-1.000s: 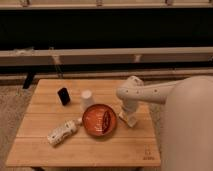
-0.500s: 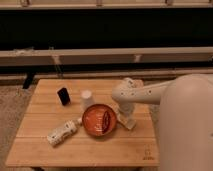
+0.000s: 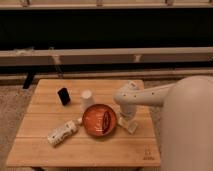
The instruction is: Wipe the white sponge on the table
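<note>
Down on the worktop [image 3: 45, 150], right of centre, lies the white sponge [image 3: 131, 127], just beside the orange plate [image 3: 100, 120]; the tool [image 3: 125, 119] sits directly over the sponge, whether open or closed I cannot tell; farther left are a white cup [image 3: 87, 98], a black object [image 3: 63, 96] and a white bottle [image 3: 62, 132] lying on its side.

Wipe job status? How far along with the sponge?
Approach looks done: the tool is low at the white sponge, just right of the orange plate. In hand: moving the tool low over the table; contact can't be confirmed. Left: the wiping strokes across the table.
</note>
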### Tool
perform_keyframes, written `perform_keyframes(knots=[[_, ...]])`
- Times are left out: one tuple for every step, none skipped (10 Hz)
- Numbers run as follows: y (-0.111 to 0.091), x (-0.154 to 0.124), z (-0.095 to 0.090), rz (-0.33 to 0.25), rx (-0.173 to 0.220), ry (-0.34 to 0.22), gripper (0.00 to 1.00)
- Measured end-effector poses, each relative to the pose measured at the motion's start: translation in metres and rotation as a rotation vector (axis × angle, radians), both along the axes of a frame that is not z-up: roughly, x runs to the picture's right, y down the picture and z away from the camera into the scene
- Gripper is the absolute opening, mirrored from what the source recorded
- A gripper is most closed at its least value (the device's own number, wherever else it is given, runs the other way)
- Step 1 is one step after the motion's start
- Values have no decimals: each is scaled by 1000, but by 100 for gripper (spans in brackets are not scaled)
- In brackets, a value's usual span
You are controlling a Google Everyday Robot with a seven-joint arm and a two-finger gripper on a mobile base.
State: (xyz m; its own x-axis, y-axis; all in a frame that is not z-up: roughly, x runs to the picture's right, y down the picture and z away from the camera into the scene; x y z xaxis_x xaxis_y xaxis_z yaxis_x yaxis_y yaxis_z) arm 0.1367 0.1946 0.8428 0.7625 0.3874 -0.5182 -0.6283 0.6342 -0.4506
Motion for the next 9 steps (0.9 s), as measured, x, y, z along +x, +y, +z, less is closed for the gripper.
perform_keyframes(knots=[[0,0,-1,0,-1,1,0],[0,1,-1,0,-2,2,0],[-1,1,-1,3,-1,2,0],[0,9,1,36,-10,14,0],[1,13,1,38,-14,20,0],[1,13,1,36,-16,21,0],[1,15,-1,37,-17,23,0],[0,14,0,38,-16,22,0],[0,18,0,58,-19,25,0]])
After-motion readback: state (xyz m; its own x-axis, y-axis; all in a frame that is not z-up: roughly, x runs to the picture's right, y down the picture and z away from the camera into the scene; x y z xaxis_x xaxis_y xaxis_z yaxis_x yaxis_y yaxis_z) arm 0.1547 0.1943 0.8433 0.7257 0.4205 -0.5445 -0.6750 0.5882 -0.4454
